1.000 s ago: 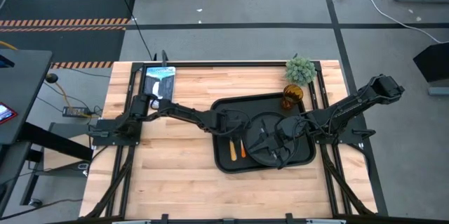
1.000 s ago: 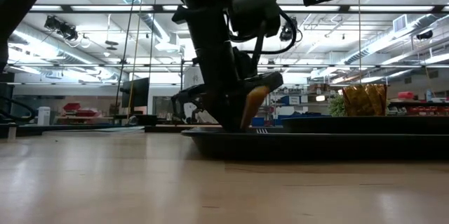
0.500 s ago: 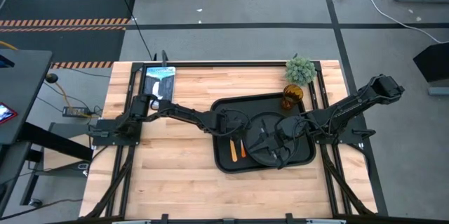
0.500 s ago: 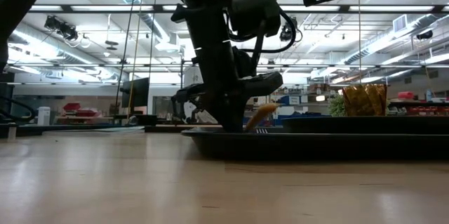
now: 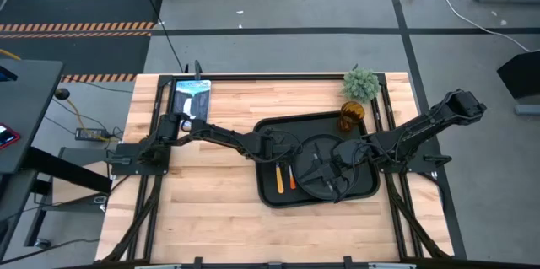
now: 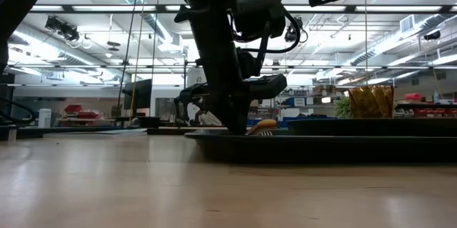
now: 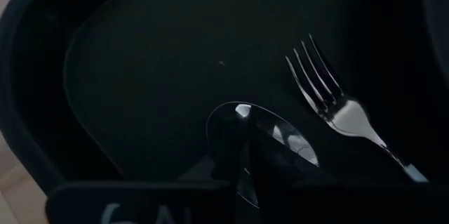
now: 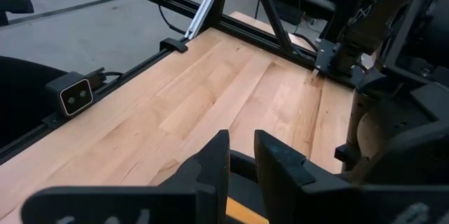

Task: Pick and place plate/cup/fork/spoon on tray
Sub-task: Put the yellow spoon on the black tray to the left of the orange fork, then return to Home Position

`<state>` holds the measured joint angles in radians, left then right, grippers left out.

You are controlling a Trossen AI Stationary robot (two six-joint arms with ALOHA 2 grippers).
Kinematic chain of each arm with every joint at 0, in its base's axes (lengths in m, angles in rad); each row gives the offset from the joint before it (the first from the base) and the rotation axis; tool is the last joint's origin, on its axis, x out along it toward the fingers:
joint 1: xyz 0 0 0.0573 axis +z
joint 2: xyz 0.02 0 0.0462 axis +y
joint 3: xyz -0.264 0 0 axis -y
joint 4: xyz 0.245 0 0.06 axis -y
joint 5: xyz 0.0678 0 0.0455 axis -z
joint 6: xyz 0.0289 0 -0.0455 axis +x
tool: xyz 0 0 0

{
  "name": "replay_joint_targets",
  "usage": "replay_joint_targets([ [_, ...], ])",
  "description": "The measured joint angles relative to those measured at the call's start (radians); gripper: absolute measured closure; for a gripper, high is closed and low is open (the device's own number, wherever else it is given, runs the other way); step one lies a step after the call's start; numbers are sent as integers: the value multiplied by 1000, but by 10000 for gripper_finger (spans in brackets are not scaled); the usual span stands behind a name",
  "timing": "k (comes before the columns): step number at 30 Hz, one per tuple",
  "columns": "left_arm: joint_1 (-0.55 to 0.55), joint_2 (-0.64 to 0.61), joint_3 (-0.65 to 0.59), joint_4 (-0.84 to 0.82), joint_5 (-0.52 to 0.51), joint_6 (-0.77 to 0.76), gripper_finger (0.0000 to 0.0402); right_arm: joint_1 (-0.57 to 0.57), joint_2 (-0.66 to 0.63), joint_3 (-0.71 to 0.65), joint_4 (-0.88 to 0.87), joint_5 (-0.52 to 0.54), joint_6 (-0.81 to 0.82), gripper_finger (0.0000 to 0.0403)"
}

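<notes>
The black tray [image 5: 272, 131] lies on the table's right half, with the round black plate [image 5: 305, 178] on it. The amber cup [image 5: 352, 118] stands at the tray's far right corner. The spoon [image 7: 259, 140] and the fork [image 7: 330, 101] lie side by side on the tray floor left of the plate. Their orange handles [image 5: 279, 179] [image 5: 292, 177] point toward the near edge. My left gripper [image 5: 278, 154] stands low over the spoon's bowl end. My right gripper [image 8: 242, 157] is open and empty, above the plate.
A small green plant [image 5: 361, 84] stands just beyond the tray's far right corner. A flat printed box [image 5: 191, 97] lies at the far left. Bare wood shows on the table's left half and along the near edge.
In the low view the spoon's orange handle has dropped from steeply tilted up to lying almost flat on the tray, while its bowl end has stayed under my left gripper. Both arms have kept still.
</notes>
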<state>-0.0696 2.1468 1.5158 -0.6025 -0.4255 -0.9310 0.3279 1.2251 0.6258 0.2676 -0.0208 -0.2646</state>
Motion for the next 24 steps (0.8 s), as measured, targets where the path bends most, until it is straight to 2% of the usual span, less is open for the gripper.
replay_joint_targets([
  [15, 5, 0, 1, 5, -16, -7, 363, 0, 0, 0, 0, 0, 0, 328],
  [24, -2, -2, 63, -58, -16, -1, 363, 0, 0, 0, 0, 0, 4, 328],
])
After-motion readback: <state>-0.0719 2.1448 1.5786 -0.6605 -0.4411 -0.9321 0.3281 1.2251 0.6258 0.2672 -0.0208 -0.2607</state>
